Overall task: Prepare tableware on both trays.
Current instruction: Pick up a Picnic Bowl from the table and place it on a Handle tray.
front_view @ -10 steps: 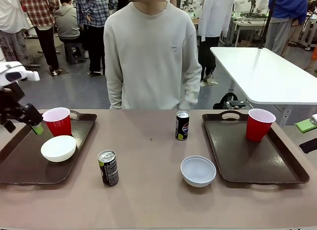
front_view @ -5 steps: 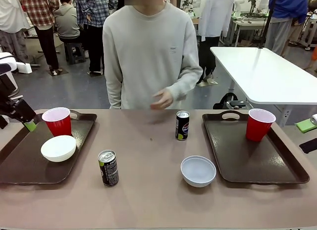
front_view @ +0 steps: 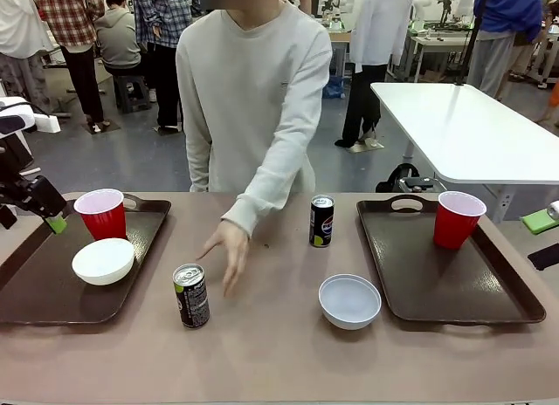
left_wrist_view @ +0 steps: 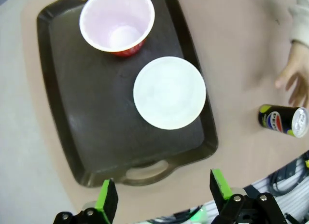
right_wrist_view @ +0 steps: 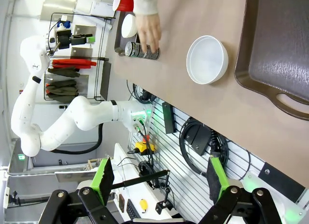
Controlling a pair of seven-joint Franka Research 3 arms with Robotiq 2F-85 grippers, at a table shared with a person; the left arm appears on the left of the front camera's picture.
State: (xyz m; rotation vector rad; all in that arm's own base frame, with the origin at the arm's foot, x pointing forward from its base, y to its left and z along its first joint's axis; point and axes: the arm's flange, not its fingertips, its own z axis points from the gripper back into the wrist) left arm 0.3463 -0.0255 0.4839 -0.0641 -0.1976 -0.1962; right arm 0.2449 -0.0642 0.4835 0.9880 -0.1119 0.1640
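On the left tray (front_view: 35,305) stand a red cup (front_view: 102,214) and a white bowl (front_view: 103,261). The right tray (front_view: 454,287) holds only a red cup (front_view: 458,218). On the tabletop between them are a near can (front_view: 191,296), a far can (front_view: 321,221) and a second white bowl (front_view: 349,301). A person's hand (front_view: 227,252) reaches down beside the near can. My left gripper (front_view: 52,217) hangs open over the left tray's near end. From above, the left gripper (left_wrist_view: 162,195) looks down on the tray (left_wrist_view: 72,113), cup (left_wrist_view: 117,22) and bowl (left_wrist_view: 169,92). My right gripper (right_wrist_view: 159,178) is open and holds nothing, off the table's right edge.
The person stands at the far side, leaning in over the middle of the table. The right wrist view shows the loose bowl (right_wrist_view: 207,59) beside the right tray (right_wrist_view: 285,45) and the hand (right_wrist_view: 147,28) at the near can (right_wrist_view: 142,51). A white table stands behind at the right.
The person's arm has come down from the body and reached across the table to the near can. My left gripper has drawn back a little to the left. The right gripper has not moved.
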